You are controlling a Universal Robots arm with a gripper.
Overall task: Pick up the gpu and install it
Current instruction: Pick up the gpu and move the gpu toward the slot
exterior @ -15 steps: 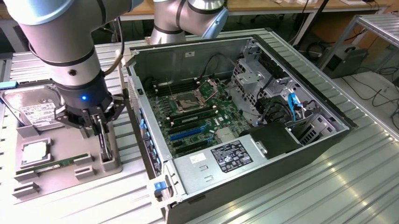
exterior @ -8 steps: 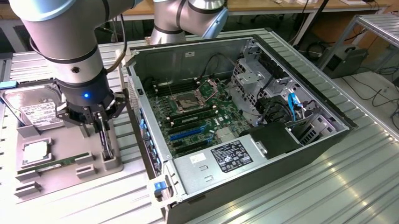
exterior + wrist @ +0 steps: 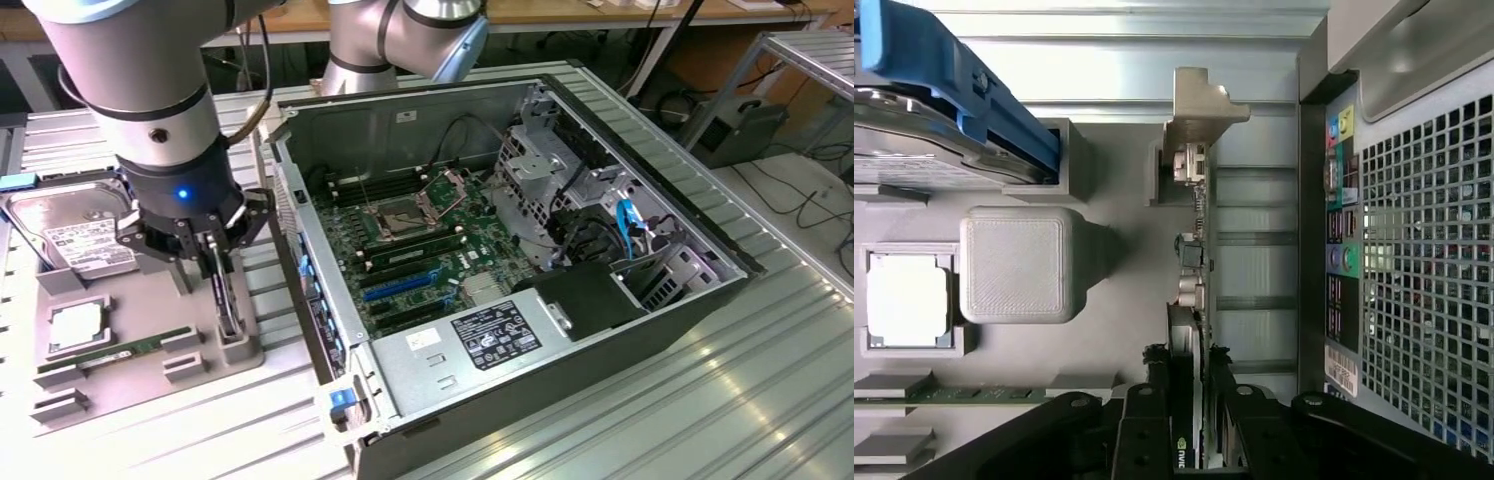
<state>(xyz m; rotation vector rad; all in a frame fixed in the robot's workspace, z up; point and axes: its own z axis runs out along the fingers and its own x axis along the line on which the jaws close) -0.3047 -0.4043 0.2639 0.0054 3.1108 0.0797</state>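
Observation:
The gpu (image 3: pixel 230 300) stands on edge in a slot of the grey fixture tray (image 3: pixel 147 385), at the exterior view's left of the computer case. It is a thin dark card; in the wrist view the gpu (image 3: pixel 1194 260) shows edge-on, with its silvery bracket (image 3: pixel 1199 115) at the far end. My gripper (image 3: pixel 220 272) is straight above it, one black finger on each side of the card. In the wrist view the gripper (image 3: pixel 1191 405) is shut on the card's upper edge, and the fingers (image 3: pixel 1146 425) press against it. The card's lower end still sits by its holder block (image 3: pixel 240 347).
The open computer case (image 3: pixel 694 300) lies to the exterior view's right, with motherboard and blue expansion slots (image 3: pixel 400 288) exposed. On the tray lie a hard drive (image 3: pixel 74 235), a processor (image 3: pixel 78 325) and a green memory stick (image 3: pixel 114 355). The case's perforated rear (image 3: pixel 1424 260) is close beside the card.

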